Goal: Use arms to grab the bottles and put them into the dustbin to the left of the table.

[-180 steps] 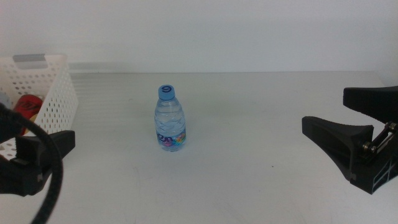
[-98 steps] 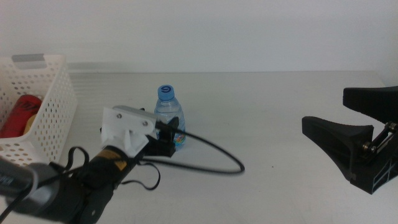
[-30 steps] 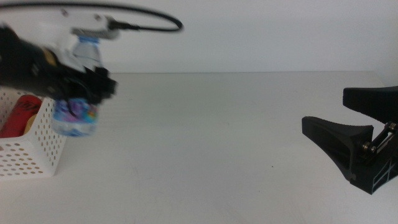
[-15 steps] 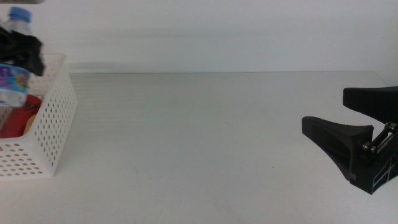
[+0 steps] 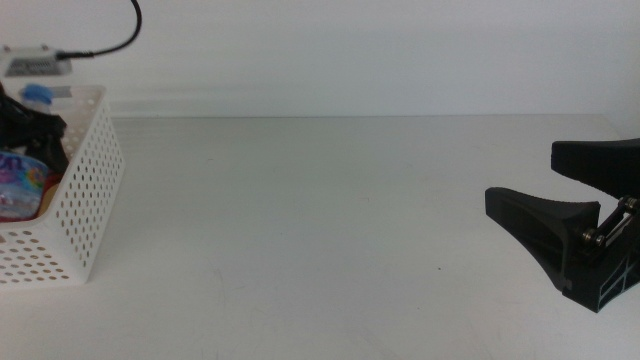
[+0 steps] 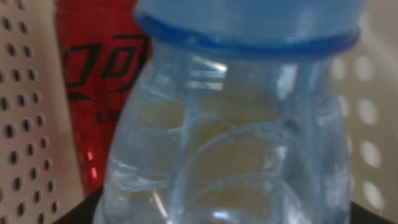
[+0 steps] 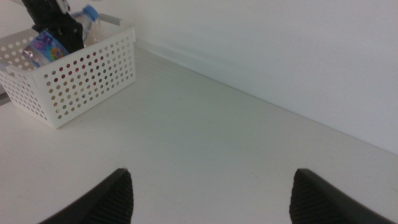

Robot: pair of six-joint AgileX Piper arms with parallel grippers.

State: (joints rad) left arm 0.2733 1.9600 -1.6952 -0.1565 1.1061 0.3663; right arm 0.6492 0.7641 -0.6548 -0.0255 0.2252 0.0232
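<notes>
Fingers (image 5: 30, 125) lowered, water bottle (image 5: 20, 180) inside dustbin (image 5: 85, 190)

White perforated dustbin (image 5: 85, 190) on plain matte white table (image 5: 330, 220). Inside the dustbin: clear water bottle (image 6: 230, 137) with blue cap and blue-purple patterned label, beside it a red can (image 6: 93, 81) with black marks. Black left gripper (image 5: 35, 135); black right gripper (image 5: 575, 225).

A wide white matte table (image 5: 330, 230) fills the middle view from the far wall to the bottom edge. At its left edge, in the upper left of the frame, stands a white perforated dustbin (image 5: 85, 205); the right wrist view shows it (image 7: 87, 78) resting on the tabletop (image 7: 205, 162).
</notes>
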